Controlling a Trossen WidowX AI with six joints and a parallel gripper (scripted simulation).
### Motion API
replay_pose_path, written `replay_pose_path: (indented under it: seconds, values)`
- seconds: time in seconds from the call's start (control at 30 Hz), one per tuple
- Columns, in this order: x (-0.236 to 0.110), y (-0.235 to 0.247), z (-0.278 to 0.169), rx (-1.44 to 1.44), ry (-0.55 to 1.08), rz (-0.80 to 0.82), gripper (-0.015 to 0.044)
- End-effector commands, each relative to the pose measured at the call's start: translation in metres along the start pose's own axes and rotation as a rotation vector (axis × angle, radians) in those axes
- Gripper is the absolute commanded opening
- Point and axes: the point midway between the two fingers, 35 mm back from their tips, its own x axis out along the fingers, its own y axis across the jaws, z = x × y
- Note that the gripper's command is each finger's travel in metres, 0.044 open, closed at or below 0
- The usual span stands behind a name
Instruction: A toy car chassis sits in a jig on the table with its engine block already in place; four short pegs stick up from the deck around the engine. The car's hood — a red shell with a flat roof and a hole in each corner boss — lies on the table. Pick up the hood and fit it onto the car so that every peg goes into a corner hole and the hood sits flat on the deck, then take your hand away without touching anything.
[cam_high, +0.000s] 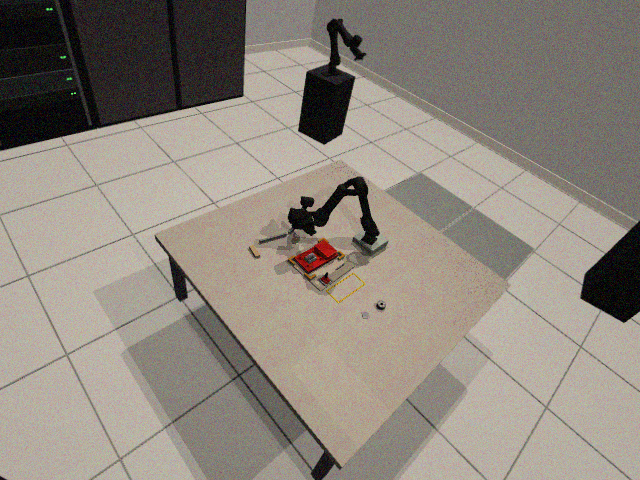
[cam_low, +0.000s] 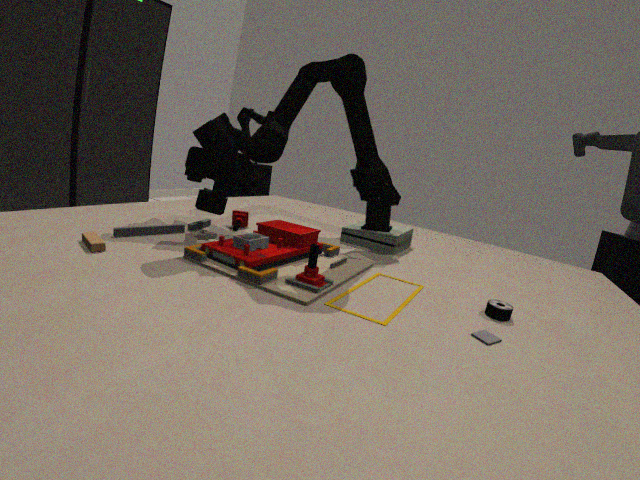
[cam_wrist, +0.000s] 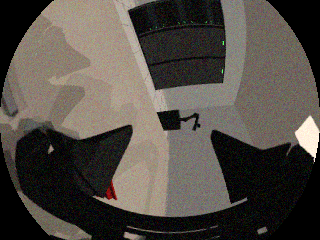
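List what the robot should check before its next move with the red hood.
1. Gripper open and holding nothing: ok. Its fingers stand wide apart.
2. Engine block seated in the chassis: ok. It is grey and uncovered.
3. Hood located: cannot tell. The red flat-topped block beside the engine may be it.
4. Gripper above that block: not ok. It hangs off to the side, past the jig.
5. Four pegs free: cannot tell, too small to see.
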Motion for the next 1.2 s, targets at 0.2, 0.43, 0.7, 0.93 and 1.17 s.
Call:
replay_pose_path:
  seconds: [0.2,0.43,0.7,0.93,1.17]
  values:
    - [-0.021,0.013,0.022,0.157,-0.125,0.219,0.044]
    - [-0.058,0.028,0.03,0.338,-0.149,0.54,0.044]
    - [-0.111,0.036,0.014,0.504,0.017,0.896,0.044]
    - [-0.16,0.028,-0.021,0.606,0.324,1.13,0.044]
    - [-0.206,0.003,-0.069,0.665,0.743,1.225,0.044]
